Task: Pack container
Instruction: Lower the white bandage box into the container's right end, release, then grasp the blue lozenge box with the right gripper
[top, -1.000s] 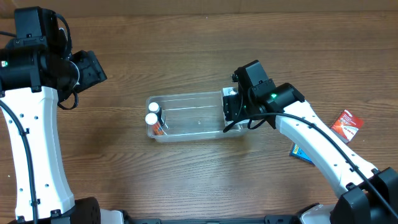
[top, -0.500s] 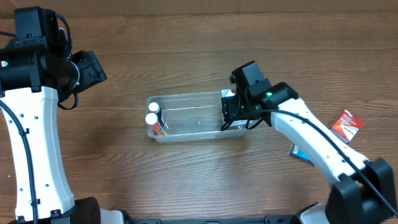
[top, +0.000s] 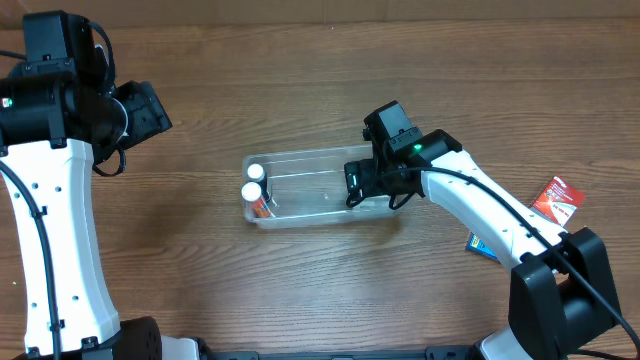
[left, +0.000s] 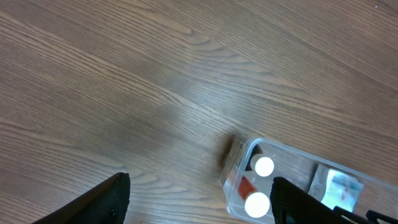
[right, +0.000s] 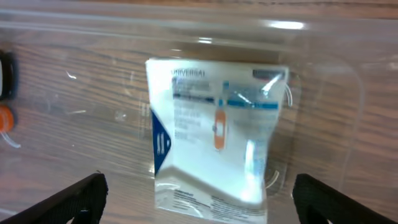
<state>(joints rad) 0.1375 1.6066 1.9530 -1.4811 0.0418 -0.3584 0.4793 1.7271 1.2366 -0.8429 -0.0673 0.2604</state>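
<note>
The container (top: 300, 157) is a clear plastic tub with round corners, sitting on the wooden table (top: 300, 290). Two white-capped bottles (top: 250, 190) stand at its left end. From above, the right arm (top: 480, 205) hides its right end, where a white packet (right: 214, 137) lies, its small words blurry. The right claw (right: 199, 185) hangs over that packet, spread wide, holding nothing. The left claw (left: 199, 193), left of the container, is spread wide and empty too.
</note>
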